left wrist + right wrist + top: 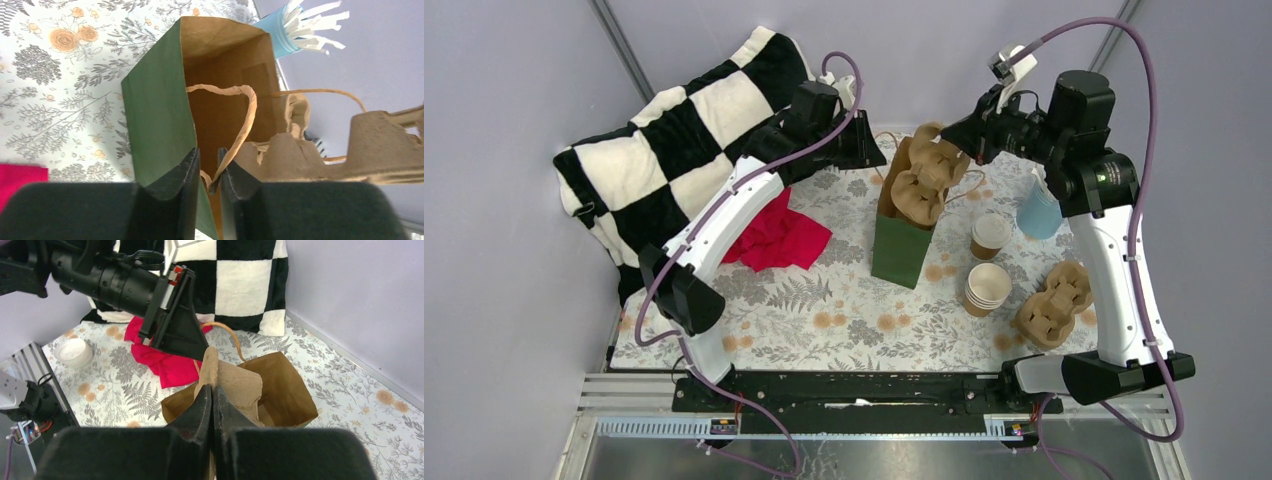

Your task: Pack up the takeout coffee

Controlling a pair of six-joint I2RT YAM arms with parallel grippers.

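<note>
The left tool pinches the handle of the upright green paper bag. The right tool is pressed together on a moulded cardboard cup carrier at the bag's mouth. The small brown paper cup with a pale lid stands on the flowered desk, just right of the bag, beside a stack of open brown cups.

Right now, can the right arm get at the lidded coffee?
Probably not: the right gripper is shut on the cardboard carrier at the mouth of the bag, though the lidded coffee sits just right of the bag, on the right arm's side.
</note>
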